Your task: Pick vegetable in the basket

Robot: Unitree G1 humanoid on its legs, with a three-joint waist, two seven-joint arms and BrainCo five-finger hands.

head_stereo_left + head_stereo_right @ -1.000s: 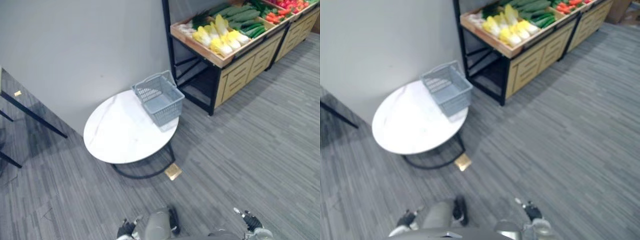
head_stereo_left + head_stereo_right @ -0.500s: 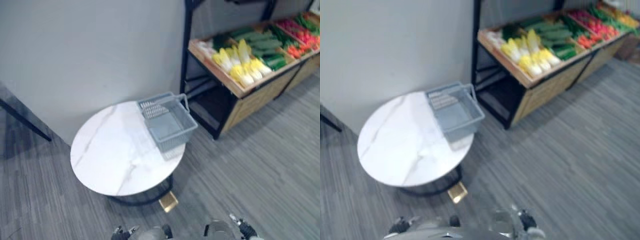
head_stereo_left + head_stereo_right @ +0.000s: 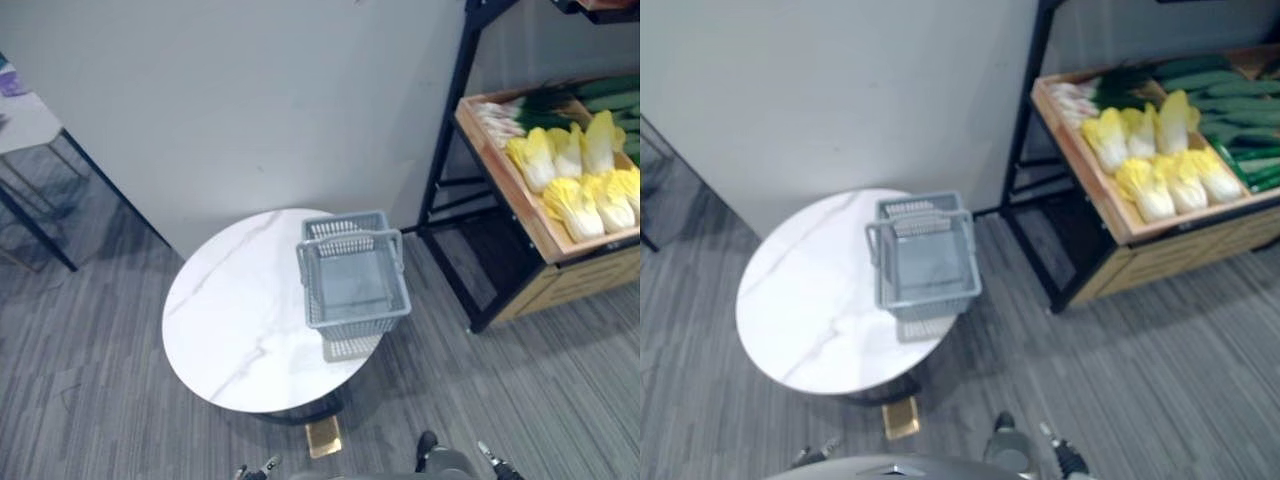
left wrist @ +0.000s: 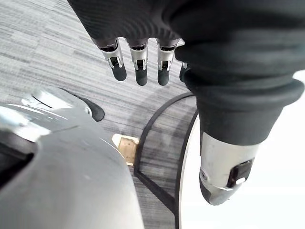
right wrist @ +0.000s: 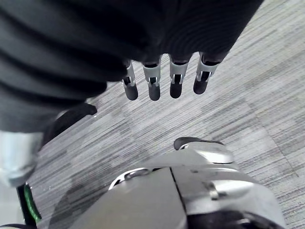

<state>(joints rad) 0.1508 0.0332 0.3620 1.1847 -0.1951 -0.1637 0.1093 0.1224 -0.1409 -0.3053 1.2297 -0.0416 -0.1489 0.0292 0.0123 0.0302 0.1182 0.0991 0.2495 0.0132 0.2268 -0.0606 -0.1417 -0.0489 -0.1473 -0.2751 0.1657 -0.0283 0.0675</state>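
One round white marble-topped table (image 3: 225, 335) stands on grey striped carpet (image 3: 530, 380) in the left eye view, close to a pale grey wall (image 3: 250, 90). A grey plastic mesh basket (image 3: 352, 282) sits on the table's right-hand part, its handle standing up. To the right, well apart from the basket, a black metal-framed shelf (image 3: 446, 120) carries a shallow wooden crate (image 3: 503, 180) of yellow-and-white leafy cabbages (image 3: 575, 185). A small brass-coloured square block (image 3: 323, 437) lies on the carpet below the table's near edge.

The right eye view gives the same layout. Here long dark green cucumbers (image 3: 1230, 98) lie in the crate just beyond the cabbages.

In the left wrist view, the left hand (image 4: 139, 64) hangs beside the table's rim with its fingers straight and slightly spread. Its thumb (image 4: 224, 171) is extended, and the hand grasps nothing.

In the right wrist view, the right hand (image 5: 162, 71) hangs over the carpet with straight fingers and is likewise empty.
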